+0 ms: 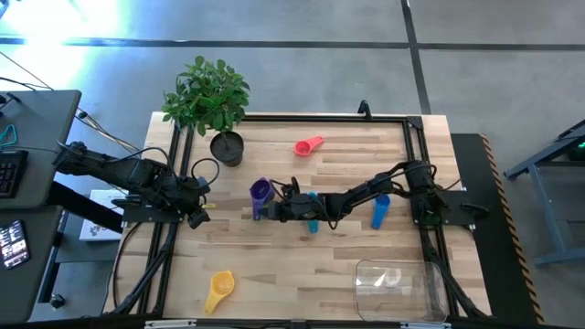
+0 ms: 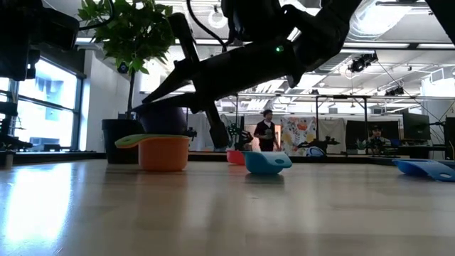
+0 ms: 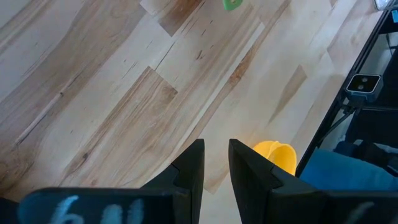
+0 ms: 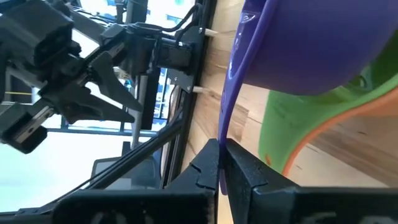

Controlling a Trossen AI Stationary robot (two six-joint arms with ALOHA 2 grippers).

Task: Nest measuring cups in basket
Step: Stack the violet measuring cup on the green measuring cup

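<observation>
Purple cup (image 1: 260,191) is hanging mid-table, handle pinched, just above green (image 4: 292,134) and orange (image 2: 163,151) cups stacked under it. Teal cup (image 1: 313,222) is lying just beside, blue cup (image 1: 380,211) sitting nearer the right edge. Pink cup (image 1: 308,145) is lying near the far edge, yellow cup (image 1: 219,289) near the front edge. Clear basket (image 1: 399,292) is sitting at front-right corner, upright.

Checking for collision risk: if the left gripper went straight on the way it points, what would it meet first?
Probably bare tabletop: the left gripper points down at open wood. The yellow measuring cup lies just aside of that line, though depth is unclear.
</observation>
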